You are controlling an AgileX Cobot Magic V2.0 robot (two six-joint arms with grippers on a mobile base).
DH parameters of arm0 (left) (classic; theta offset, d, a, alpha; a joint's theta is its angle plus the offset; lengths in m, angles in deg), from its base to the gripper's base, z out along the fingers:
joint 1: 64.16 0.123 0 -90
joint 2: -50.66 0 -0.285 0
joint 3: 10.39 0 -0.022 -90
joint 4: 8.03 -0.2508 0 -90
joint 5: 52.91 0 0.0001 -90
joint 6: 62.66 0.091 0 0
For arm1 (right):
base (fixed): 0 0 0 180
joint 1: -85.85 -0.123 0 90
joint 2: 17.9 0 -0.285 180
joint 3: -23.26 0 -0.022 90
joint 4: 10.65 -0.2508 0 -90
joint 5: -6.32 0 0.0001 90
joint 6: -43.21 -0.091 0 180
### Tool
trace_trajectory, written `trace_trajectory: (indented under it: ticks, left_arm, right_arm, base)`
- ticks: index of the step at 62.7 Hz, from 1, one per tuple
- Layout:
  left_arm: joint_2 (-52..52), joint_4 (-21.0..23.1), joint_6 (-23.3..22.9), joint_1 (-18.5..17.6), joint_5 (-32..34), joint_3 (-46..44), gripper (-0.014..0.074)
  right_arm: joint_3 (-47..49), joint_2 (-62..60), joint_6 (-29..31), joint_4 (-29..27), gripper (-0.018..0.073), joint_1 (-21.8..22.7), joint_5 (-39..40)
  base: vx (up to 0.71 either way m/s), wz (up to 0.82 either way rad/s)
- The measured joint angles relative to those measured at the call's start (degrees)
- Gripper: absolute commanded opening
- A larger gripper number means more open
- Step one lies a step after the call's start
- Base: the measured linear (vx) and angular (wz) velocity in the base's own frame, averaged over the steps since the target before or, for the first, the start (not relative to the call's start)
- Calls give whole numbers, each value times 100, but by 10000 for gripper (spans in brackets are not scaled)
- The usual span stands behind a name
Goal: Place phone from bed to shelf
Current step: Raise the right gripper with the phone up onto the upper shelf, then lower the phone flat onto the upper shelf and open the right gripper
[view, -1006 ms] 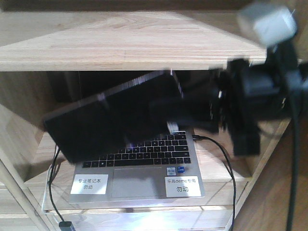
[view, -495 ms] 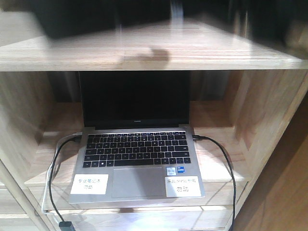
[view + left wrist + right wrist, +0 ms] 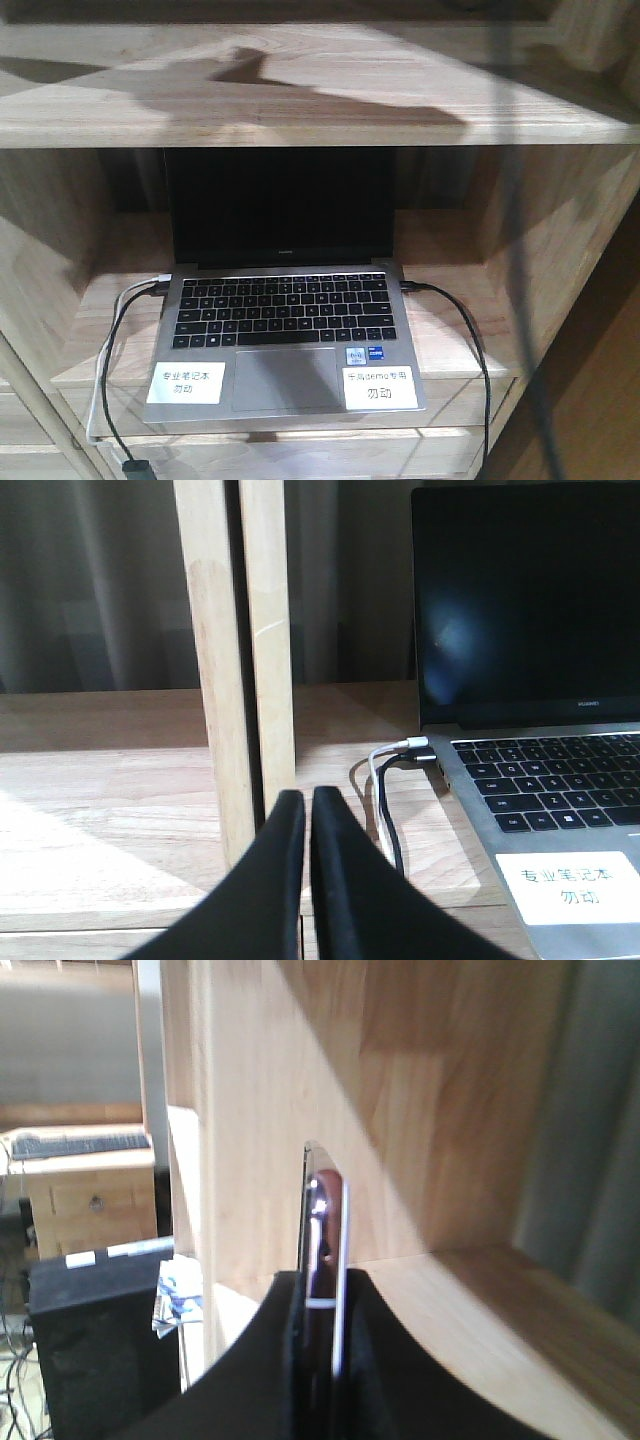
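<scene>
The phone (image 3: 325,1210) shows edge-on in the right wrist view, a thin glossy slab standing upright between the black fingers of my right gripper (image 3: 322,1285), which is shut on it. It hangs over a pale board of the shelf (image 3: 480,1320), beside a wooden side wall. The front view shows the shelf (image 3: 300,110) but neither phone nor gripper, only a shadow on the upper plank. My left gripper (image 3: 300,800) is shut with nothing in it, low in front of a wooden upright (image 3: 235,660). The bed is out of view.
An open grey laptop (image 3: 285,330) fills the middle compartment, with cables (image 3: 470,330) plugged in on both sides. Black and white cables (image 3: 385,810) lie near my left gripper. Behind the shelf's edge stand a black box (image 3: 90,1340) and a desk with a keyboard (image 3: 80,1145).
A second ago my right arm held the phone in front of the laptop compartment. It has since risen out of the front view, leaving a shadow on the upper plank.
</scene>
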Motion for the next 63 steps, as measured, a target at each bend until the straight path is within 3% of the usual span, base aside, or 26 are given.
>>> trace_trajectory:
  ticks: [22, 43, 63]
  left_arm:
    - [0, 0, 0, 0, 0, 0, 1]
    - [0, 0, 0, 0, 0, 0, 1]
    - [0, 0, 0, 0, 0, 0, 1]
  right_arm:
    - [894, 1247, -303, 259, -1, -486, 798]
    - [931, 1703, -388, 622, -1, -507, 1136]
    - [959, 1720, -894, 1213, 10, -507, 1221]
  base:
    - [0, 0]
    - [0, 0]
    - [0, 0]
